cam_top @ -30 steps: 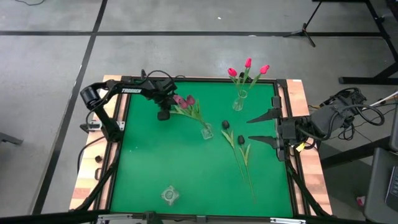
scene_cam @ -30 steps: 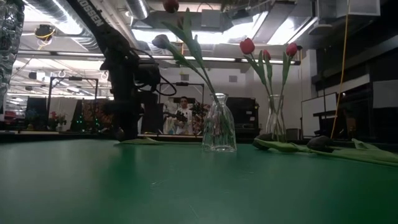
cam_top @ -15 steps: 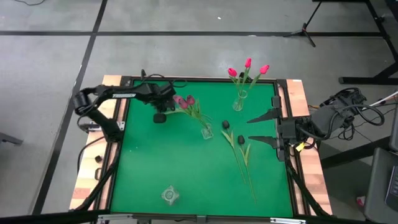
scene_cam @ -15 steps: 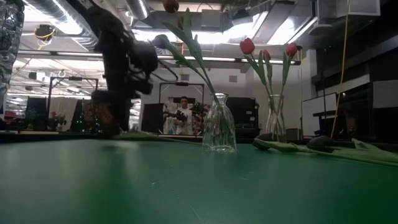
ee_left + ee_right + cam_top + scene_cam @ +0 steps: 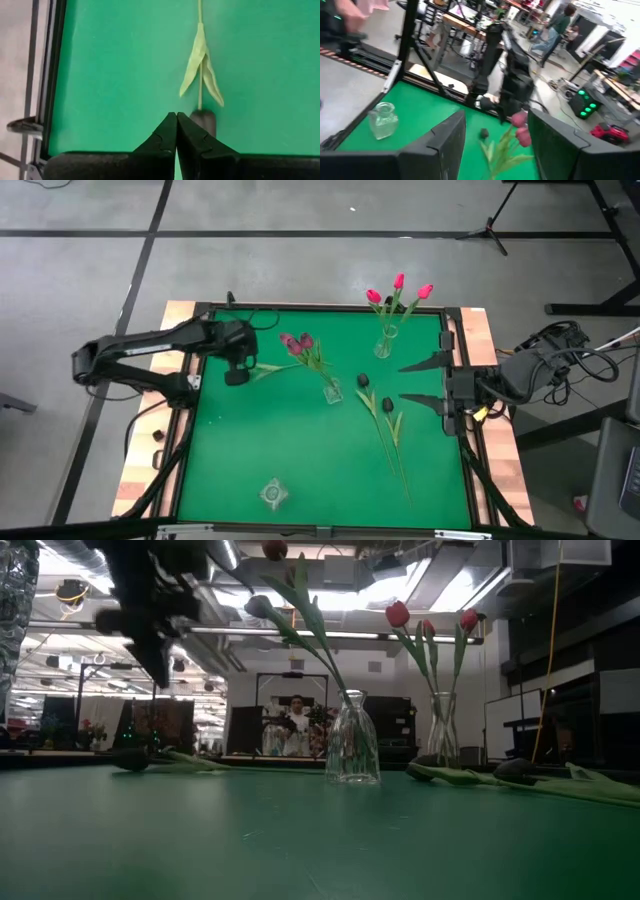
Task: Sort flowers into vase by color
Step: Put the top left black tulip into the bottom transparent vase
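**Sorting layout, nearest the lower camera to farthest.**

- An empty vase [image 5: 272, 494] stands alone at the near edge of the green surface [image 5: 240, 450].
- Two near-black tulips [image 5: 385, 420] lie flat toward the right side. The right hand [image 5: 440, 385] waits beside them at the surface's edge, fingers partly open and holding nothing.
- Mid-surface, a small vase [image 5: 332, 390] carries the leaning mauve tulips [image 5: 297, 341].
- Left of it, the left hand [image 5: 176, 117] has its fingers pressed fully together on nothing. It hovers just beside the head of a third near-black tulip [image 5: 199, 60], which lies on the surface.
- Farthest back, a vase [image 5: 385, 345] holds the bright pink tulips [image 5: 398, 288].

Likely hazards:

- A hand brought down while pressed together would push the tulip aside instead of straddling it.
- The thin stem lies flush with the surface and may slip from a pinch.
- The empty vase is well apart from this tulip, so a long stem could swing during the carry.
- The left arm works near the mauve blooms, and a brush against them could tip that vase, which looks light.
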`<state>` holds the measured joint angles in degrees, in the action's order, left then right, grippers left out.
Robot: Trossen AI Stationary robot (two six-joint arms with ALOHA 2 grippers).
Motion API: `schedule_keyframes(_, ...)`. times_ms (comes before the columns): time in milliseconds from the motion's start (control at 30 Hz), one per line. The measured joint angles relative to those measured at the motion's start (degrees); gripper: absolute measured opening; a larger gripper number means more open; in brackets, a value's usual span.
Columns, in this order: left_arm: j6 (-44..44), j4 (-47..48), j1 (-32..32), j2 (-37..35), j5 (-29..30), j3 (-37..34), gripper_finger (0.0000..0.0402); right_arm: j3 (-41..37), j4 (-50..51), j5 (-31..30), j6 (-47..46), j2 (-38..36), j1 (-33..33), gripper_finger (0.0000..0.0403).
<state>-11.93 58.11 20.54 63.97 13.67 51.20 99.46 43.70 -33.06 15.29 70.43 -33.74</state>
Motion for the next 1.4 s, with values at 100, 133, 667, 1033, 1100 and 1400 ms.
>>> schedule_keyframes(100, 4.2, 2.12, -3.16, -3.58, 0.31, 0.0, 0.0, -0.02, -0.05, -2.59, 0.01, 0.0, 0.01, 0.0214)
schedule_keyframes(133, 5.43, 2.02, -4.09, -4.44, 0.65, 0.0, 0.0, 0.0, -0.07, -3.17, 0.0, 0.0, 0.02, 0.0214)
schedule_keyframes(667, 17.62, -14.11, -5.53, 5.81, 28.47, 0.13, 0.0023, 0.0, 3.91, 3.49, -1.97, 2.69, 5.01, 0.0214)
schedule_keyframes(1033, 26.85, -14.67, -7.38, 6.16, 28.87, 0.13, 0.0024, 0.0, 4.96, 3.61, -1.55, 2.95, 5.68, 0.0214)
schedule_keyframes(1100, 27.83, -14.45, -7.75, 6.16, 28.85, 0.13, 0.0024, 0.0, 4.96, 3.58, -1.55, 2.95, 5.68, 0.0214)
schedule_keyframes(1400, 20.6, -14.38, -6.07, 6.13, 25.25, 0.13, 0.0024, 0.0, 4.93, 2.18, -1.49, 2.95, 5.68, 0.0214)
